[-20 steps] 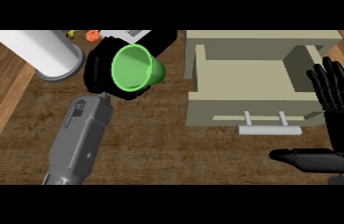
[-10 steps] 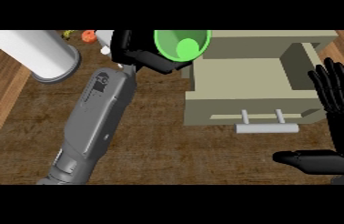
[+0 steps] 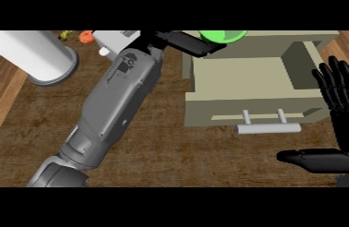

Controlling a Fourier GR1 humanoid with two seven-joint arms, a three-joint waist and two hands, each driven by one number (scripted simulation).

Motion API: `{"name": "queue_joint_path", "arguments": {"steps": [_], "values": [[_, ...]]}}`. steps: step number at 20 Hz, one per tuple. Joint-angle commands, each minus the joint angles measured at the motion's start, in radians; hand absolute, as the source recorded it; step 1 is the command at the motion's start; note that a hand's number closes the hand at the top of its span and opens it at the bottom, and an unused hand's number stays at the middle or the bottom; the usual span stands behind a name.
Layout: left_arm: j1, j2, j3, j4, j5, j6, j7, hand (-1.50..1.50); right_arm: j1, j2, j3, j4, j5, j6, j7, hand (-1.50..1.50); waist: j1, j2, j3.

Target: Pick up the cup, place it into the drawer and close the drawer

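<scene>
A: Surface: dark wood counter [image 3: 197,159], with a beige drawer [image 3: 218,111] standing open on it. Left hand?

B: The left hand [image 3: 189,42] is at the top of the view, fingers curled round the side of the green cup [image 3: 222,35]. The cup is off the counter, over the drawer's back wall. Only part of it shows; the rest runs out of view.

A: Handling?

B: Judgement only: small, hollow, stiff, probably light plastic. The wall looks smooth, so it could slip or twist in the fingers. A hold round the body suits it; pinching the rim alone looks less sure. Likely not fragile, but it may tip or roll if let go tilted.

A: Outward from there?

B: The drawer's bar handle [image 3: 268,128] faces the robot. The right hand [image 3: 335,94] rests open at the right edge, fingers up, just beside the drawer. A white cylinder [image 3: 34,55] stands well to the left.
</scene>
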Motion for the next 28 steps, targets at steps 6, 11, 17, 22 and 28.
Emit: {"name": "queue_joint_path", "arguments": {"steps": [6, 11, 17, 22, 28], "values": [[-0.100, 0.000, -0.185, 0.212, 0.179, 0.119, -0.070, 1.50, -0.038, 0.000, 0.008, 0.062, 0.000, 0.015, -0.021, -1.50, -0.024, 0.005, 0.000], [-0.149, 0.000, -0.243, 0.274, 0.228, 0.112, -0.043, 1.50, -0.008, -0.010, 0.004, -0.040, -0.018, 0.017, 0.039, -1.50, -0.027, 0.004, 0.000], [-0.126, 0.000, -0.434, 0.285, 0.271, 0.202, 0.019, 1.50, -0.030, -0.003, 0.008, 0.040, 0.006, 0.018, -0.020, -1.50, -0.048, 0.009, 0.001], [-0.145, 0.000, -0.485, 0.355, 0.285, 0.165, 0.012, -1.50, -0.067, -0.014, 0.000, 0.032, -0.014, 0.025, -0.010, -1.50, -0.059, 0.015, 0.001], [-0.148, 0.000, -0.592, 0.360, 0.291, 0.231, 0.078, -1.50, -0.086, -0.011, 0.014, 0.072, 0.005, 0.025, -0.028, -1.50, -0.062, 0.017, 0.001]]}}
